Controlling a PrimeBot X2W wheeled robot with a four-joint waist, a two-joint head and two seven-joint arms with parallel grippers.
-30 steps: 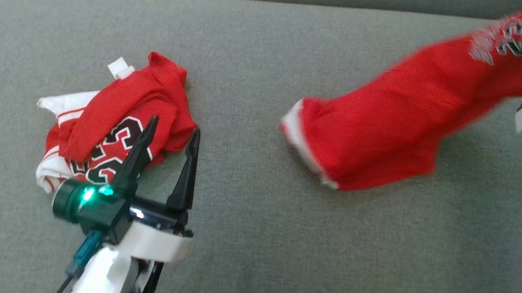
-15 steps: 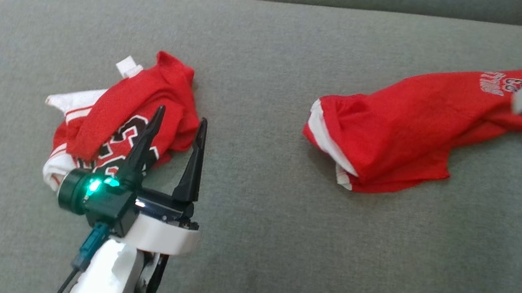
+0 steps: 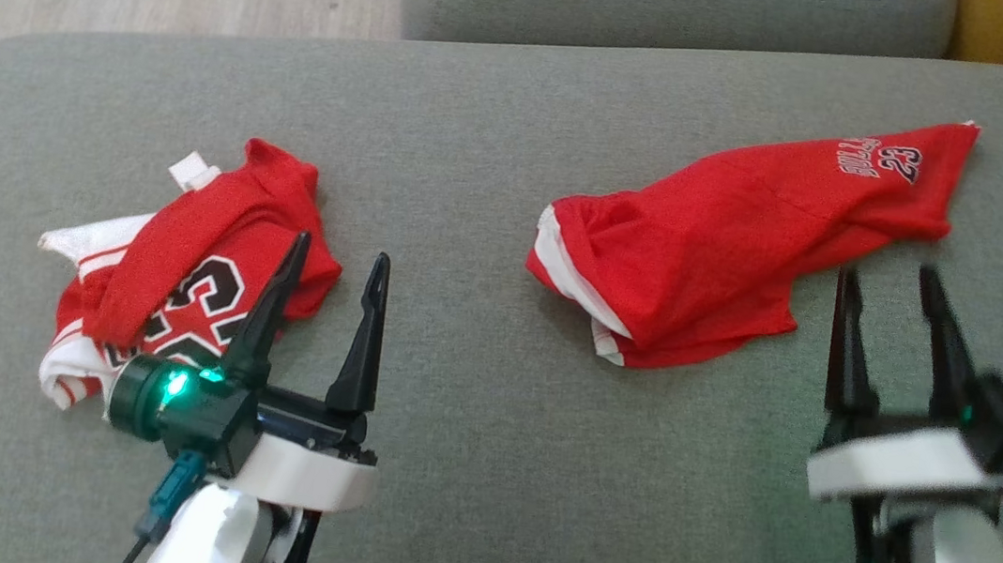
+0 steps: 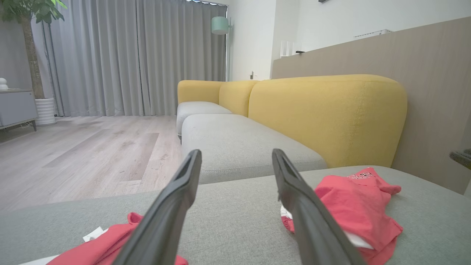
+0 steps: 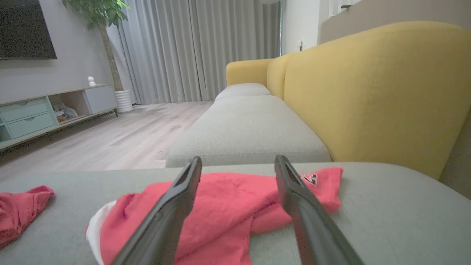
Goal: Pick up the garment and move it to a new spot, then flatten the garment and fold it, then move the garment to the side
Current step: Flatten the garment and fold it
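the red shorts [image 3: 733, 242], hanging from the right gripper [image 3: 886, 272] a second ago, now lie loose on the grey sofa cushion [image 3: 480, 468]; its fingers stand wide apart, empty, just beside them. the left gripper [image 3: 343, 249] is spread wide too, empty, by the crumpled jersey [image 3: 181, 273].

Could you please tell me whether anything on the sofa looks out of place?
Nothing is spilled or damaged, but neither garment lies flat: the red jersey is bunched in a heap by the left gripper, and the red shorts lie rumpled ahead of the right gripper.
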